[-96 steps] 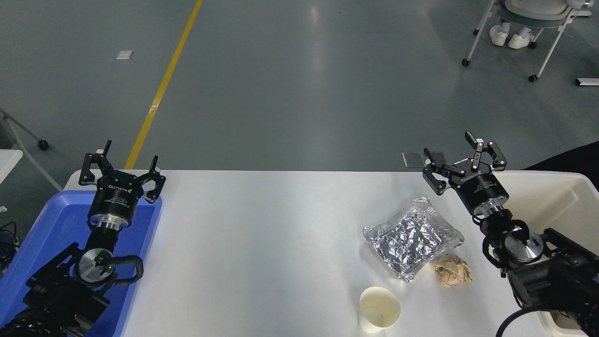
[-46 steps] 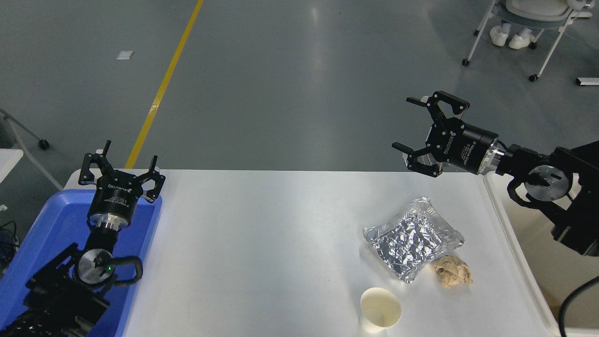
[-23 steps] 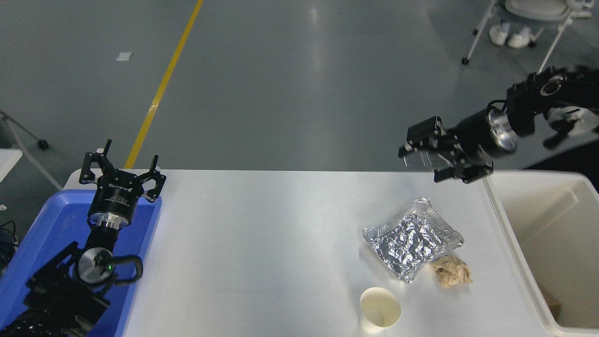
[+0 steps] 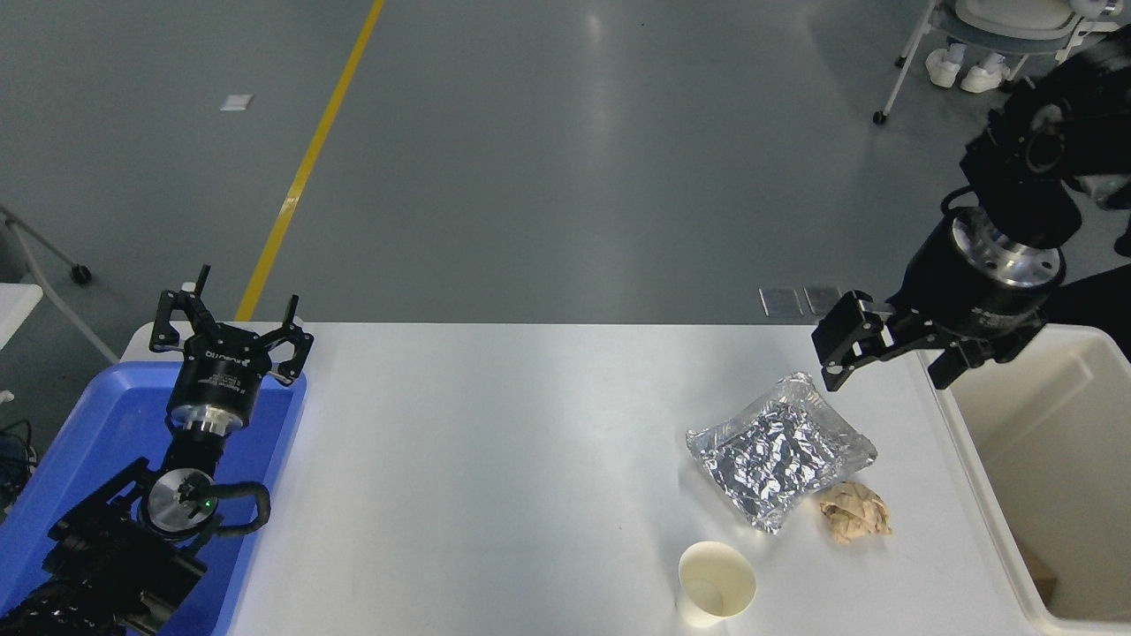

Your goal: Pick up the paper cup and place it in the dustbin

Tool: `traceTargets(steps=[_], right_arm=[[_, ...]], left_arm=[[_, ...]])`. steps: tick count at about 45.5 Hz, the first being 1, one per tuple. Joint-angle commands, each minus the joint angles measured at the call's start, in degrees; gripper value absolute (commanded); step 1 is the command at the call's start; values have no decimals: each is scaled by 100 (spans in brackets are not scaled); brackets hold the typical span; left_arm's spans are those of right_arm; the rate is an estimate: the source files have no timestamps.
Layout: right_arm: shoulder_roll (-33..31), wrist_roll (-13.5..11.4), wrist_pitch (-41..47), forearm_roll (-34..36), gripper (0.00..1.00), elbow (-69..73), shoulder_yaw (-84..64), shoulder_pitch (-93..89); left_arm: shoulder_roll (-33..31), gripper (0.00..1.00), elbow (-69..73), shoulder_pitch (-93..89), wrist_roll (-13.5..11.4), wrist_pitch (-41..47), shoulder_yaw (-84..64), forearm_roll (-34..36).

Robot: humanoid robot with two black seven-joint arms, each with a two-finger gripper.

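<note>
**Cream cup untouched, right arm up by the bin**

Cream-white and upright, the paper cup (image 4: pixel 717 584) stands mouth-up at the near edge of the table (image 4: pixel 495 459), nothing holding it. Its place is well apart from the right end effector (image 4: pixel 888 358), which hangs with fingers spread and empty over the table's far right corner, just beside the rim of the dustbin (image 4: pixel 963 459). Between the two lie a crinkled foil pouch (image 4: pixel 781 450) and a crumpled paper ball (image 4: pixel 853 511), the ball just right of and beyond the cup. The left end effector (image 4: pixel 231 329) is parked with fingers apart over the blue tray (image 4: pixel 84 433) at the lower left.

Judging from this layout, the risks sit in the approach. A straight sweep down toward the cup could drag the pouch or ball along, and either could nudge the cup. The cup looks light and stands close to the near edge, so a glancing finger could tip it or push it off the table. Squeezing too hard would likely crush its thin wall, and a loose hold could drop it short of the bin
</note>
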Motion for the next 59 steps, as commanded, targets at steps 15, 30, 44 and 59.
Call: traceTargets(steps=[15, 30, 44, 59], right_arm=[[1373, 12, -241, 1225, 100, -55, 1085, -997], [1400, 12, -875, 418, 100, -1074, 1490, -2746], [935, 11, -901, -963, 100, -1339, 1376, -3669], [662, 3, -1085, -1218, 100, -1576, 1464, -4337]], left_arm=[[-9, 100, 1, 8, -24, 19, -9, -18], [-9, 100, 1, 8, -24, 10, 0, -18], [0, 100, 1, 8, -24, 19, 0, -18], [0, 100, 1, 8, -24, 19, -9, -18]])
